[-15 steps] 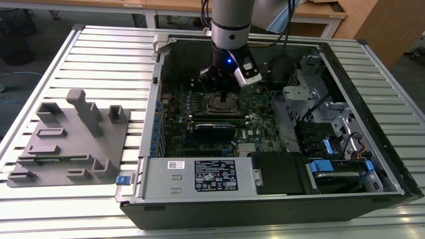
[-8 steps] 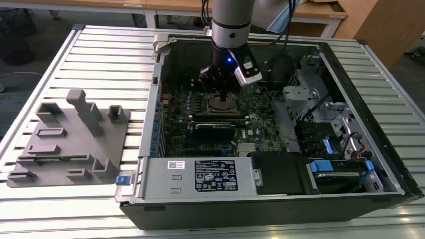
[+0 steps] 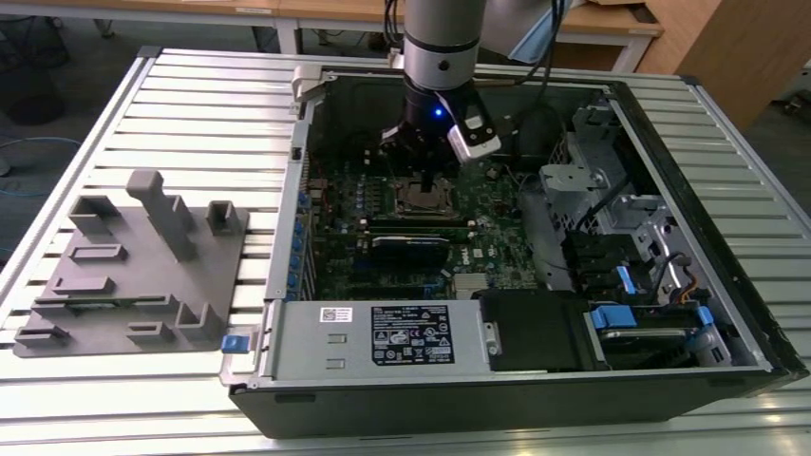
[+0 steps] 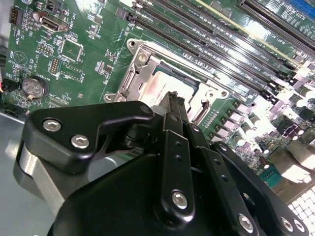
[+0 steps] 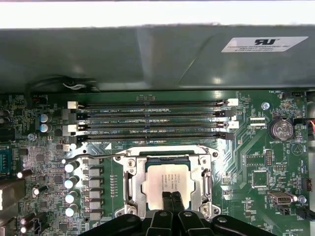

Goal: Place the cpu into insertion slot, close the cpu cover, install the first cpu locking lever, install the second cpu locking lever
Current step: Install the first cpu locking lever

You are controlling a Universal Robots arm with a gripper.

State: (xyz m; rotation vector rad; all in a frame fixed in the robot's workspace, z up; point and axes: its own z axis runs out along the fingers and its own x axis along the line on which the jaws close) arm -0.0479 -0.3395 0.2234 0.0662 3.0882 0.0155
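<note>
In the exterior view my gripper (image 3: 427, 182) reaches down into the open computer case, right over the socket on the green board. The cpu (image 5: 165, 179), a square chip with a dull silver top, lies flat in the socket. The insertion slot is hidden beneath it. The cpu cover (image 5: 134, 184), a silver frame plate, lies down around the chip. In the first wrist view my gripper (image 5: 171, 195) is shut with its tips at the chip's near edge and nothing between them. The second wrist view shows the gripper (image 4: 174, 101) just over the cpu (image 4: 170, 81). A thin wire locking lever (image 5: 152, 153) runs along the socket's memory-slot side.
Long black memory slots (image 5: 152, 120) lie beside the socket, with a row of capacitors (image 5: 71, 182) and a coin battery (image 5: 281, 129) nearby. The case wall (image 5: 147, 54) stands behind. A grey fixture tray (image 3: 140, 266) sits outside the case at the exterior view's left.
</note>
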